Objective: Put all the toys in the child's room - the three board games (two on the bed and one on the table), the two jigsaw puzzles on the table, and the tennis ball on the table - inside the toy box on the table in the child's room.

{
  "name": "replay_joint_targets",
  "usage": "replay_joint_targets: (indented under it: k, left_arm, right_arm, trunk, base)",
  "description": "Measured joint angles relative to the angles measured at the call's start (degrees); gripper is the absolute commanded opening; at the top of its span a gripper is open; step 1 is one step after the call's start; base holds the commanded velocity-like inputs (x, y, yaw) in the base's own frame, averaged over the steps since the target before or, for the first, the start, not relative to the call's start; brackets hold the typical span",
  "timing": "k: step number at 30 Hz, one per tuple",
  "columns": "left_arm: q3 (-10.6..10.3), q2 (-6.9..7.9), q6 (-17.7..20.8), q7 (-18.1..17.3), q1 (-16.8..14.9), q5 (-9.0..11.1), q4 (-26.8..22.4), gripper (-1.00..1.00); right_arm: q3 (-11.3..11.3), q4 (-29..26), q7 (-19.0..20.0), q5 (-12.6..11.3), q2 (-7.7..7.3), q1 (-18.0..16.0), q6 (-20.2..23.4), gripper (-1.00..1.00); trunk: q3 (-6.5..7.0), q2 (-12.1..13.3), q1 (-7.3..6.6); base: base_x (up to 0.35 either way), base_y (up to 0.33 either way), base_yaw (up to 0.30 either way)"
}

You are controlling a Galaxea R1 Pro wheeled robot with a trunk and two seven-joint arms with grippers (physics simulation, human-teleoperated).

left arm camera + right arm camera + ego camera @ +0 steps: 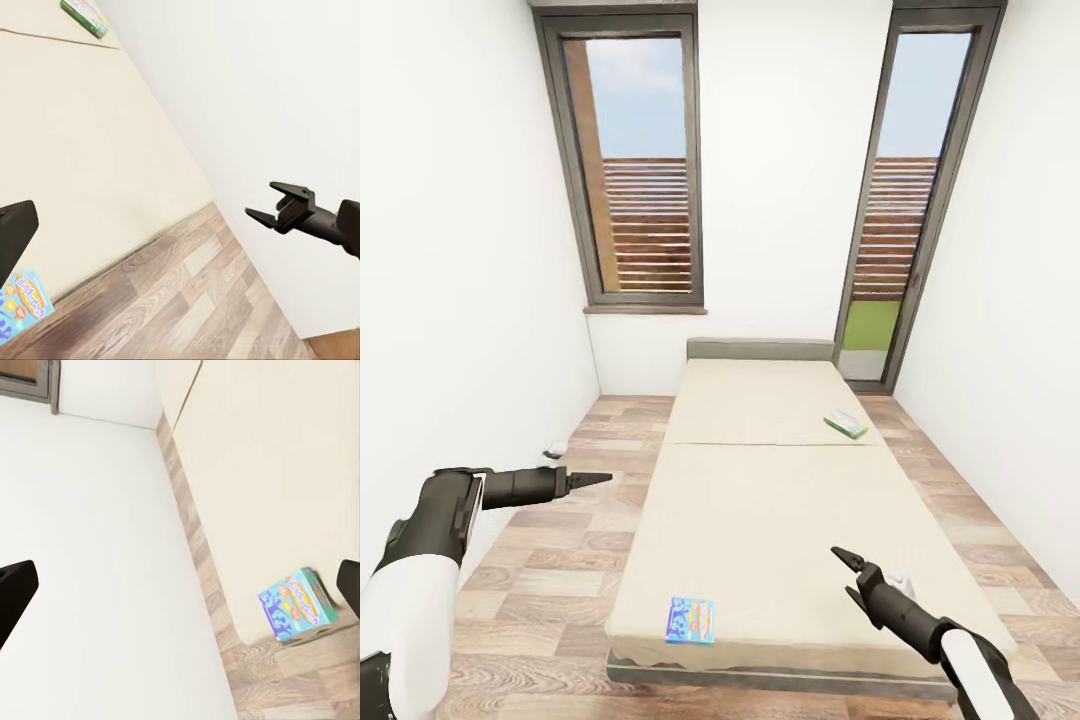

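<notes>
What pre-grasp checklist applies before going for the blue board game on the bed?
1. Blue board game in sight, lying flat at the near edge of the bed: ok.
2. Nothing on top of it: ok.
3. Right hand open, empty: ok.
4. Left hand open, empty: ok.
5. Either hand over the game: not ok, both off to the sides.
6. Second board game located, far mattress: ok.

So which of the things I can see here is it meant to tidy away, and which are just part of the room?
To tidy away:
blue board game at the bed's near edge
green board game further up the bed

Just there:
bed
windows
wood floor
</notes>
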Motion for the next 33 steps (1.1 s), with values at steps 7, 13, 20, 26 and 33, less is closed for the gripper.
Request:
replay_joint_targets:
  k: [7,13,20,26,33]
  left_arm:
    - [0.06,0.5,4.19,-0.02,0.0,-0.12,0.0,1.0]
    - [0.09,0.58,4.77,-0.07,-0.01,-0.13,0.0,1.0]
    - [0.16,0.75,5.34,-0.07,0.0,-0.13,-0.01,1.0]
    - [0.25,0.77,5.5,-0.08,0.01,-0.13,-0.02,1.0]
    - [0.43,0.78,5.55,-0.13,0.0,-0.13,-0.01,1.0]
  right_arm:
    - [0.09,0.24,0.03,0.05,0.04,-0.01,-0.16,1.0]
    - [0.15,0.25,-0.01,0.07,0.04,0.01,-0.18,1.0]
    - [0.33,0.27,-0.07,0.37,0.08,-0.02,-0.27,1.0]
    - [0.36,0.27,-0.24,0.49,0.12,-0.02,-0.34,1.0]
    - [0.32,0.27,-0.16,0.51,0.06,-0.02,-0.28,1.0]
  trunk:
    - [-0.81,-2.82,1.54]
    - [-1.5,-5.23,2.88]
    - [-2.47,-8.05,4.41]
    - [-3.52,-10.46,5.72]
    - [-4.78,-13.27,7.26]
  base:
    - [0.0,0.0,-0.169]
    - [-0.079,0.0,-0.169]
    - [-0.097,0.0,-0.087]
    - [-0.009,0.0,-0.008]
    - [0.0,0.0,0.0]
